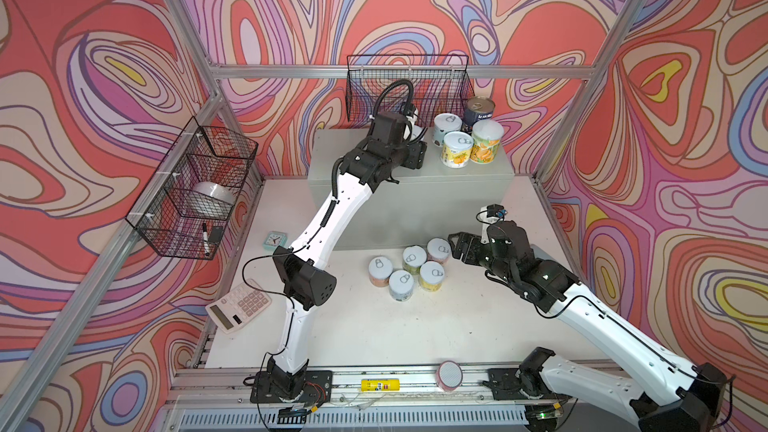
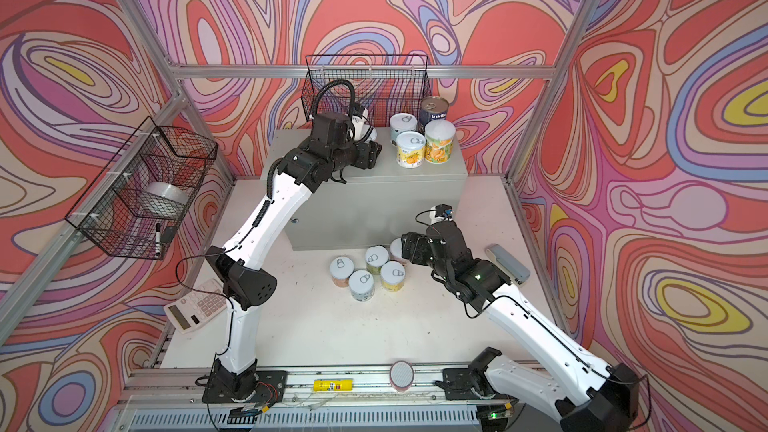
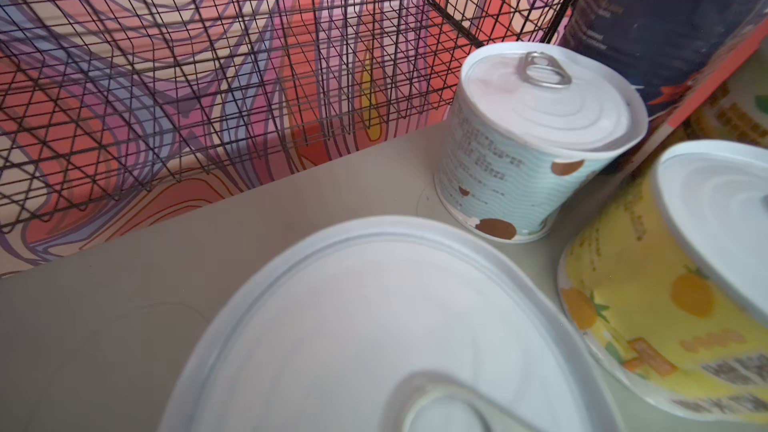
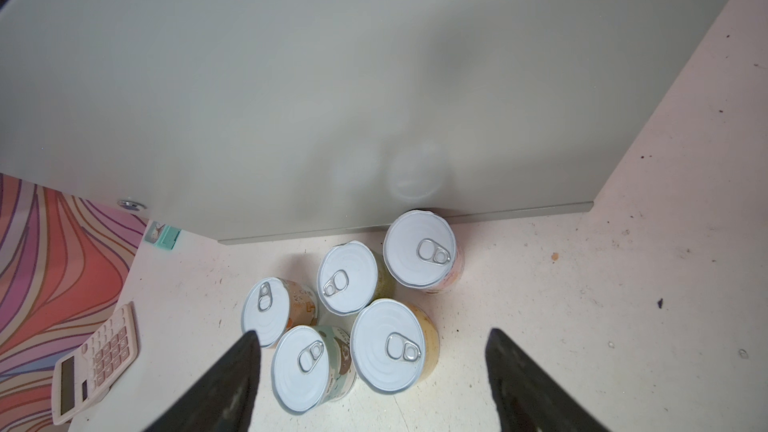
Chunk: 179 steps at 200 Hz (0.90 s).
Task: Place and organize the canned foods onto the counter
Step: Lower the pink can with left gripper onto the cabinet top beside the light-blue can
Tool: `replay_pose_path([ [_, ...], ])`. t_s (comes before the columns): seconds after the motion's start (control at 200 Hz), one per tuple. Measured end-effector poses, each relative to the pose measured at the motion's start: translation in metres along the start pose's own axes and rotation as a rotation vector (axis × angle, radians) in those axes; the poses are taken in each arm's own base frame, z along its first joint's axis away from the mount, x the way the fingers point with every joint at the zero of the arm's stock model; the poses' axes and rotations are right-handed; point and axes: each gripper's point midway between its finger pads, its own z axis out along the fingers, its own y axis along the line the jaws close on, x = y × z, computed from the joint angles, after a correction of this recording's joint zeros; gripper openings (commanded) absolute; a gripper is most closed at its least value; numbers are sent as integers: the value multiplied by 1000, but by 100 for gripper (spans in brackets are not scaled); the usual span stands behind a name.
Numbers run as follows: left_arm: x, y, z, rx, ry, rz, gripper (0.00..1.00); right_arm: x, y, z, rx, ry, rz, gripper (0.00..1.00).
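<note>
on the near rail lie a yellow tube (image 1: 380, 385) and a pink roll (image 1: 449, 375); a calculator (image 1: 239, 305) sits at the left edge of the table (image 1: 415, 334). farther in, five cans (image 1: 413, 260) stand upright in a tight cluster on the table, just in front of the counter (image 1: 415, 209). the right gripper (image 4: 372, 331) hovers above them, jaws spread wide and holding nothing. up on the counter top, the left gripper (image 1: 415, 147) reaches over a sixth can (image 3: 353, 326), whose lid fills the left wrist view; its fingers are out of sight, so i cannot tell if the jaws grip it. just right of it, at the far right corner, stand a teal can (image 1: 448, 128), a yellow can (image 1: 457, 150), an orange can (image 1: 486, 142) and a dark-blue can (image 1: 480, 109)
</note>
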Motion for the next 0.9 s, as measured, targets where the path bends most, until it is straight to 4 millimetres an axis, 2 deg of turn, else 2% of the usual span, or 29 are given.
replay_pose_path([
  [0.09, 0, 0, 0, -2, 0, 0, 79, 0, -1, 0, 4, -1, -3, 87],
  [0.23, -4, 1, 1, -6, -12, 3, 88, 0, -1, 0, 7, -2, -7, 87],
  [0.3, -10, 1, 0, -5, -31, 4, 100, 0, -1, 0, 7, -2, -10, 87],
  [0.471, -23, 6, -5, -10, -71, -3, 100, 0, -1, 0, 6, -2, -17, 87],
  [0.721, -31, 9, -9, -12, -98, -3, 100, -3, 0, -1, 2, -9, -21, 87],
  [0.821, -40, 9, -21, -11, -119, 4, 98, -3, 1, -1, 1, -10, -23, 87],
  [0.896, -51, 9, -38, -11, -145, 7, 93, -4, 1, -1, -2, -13, -23, 87],
])
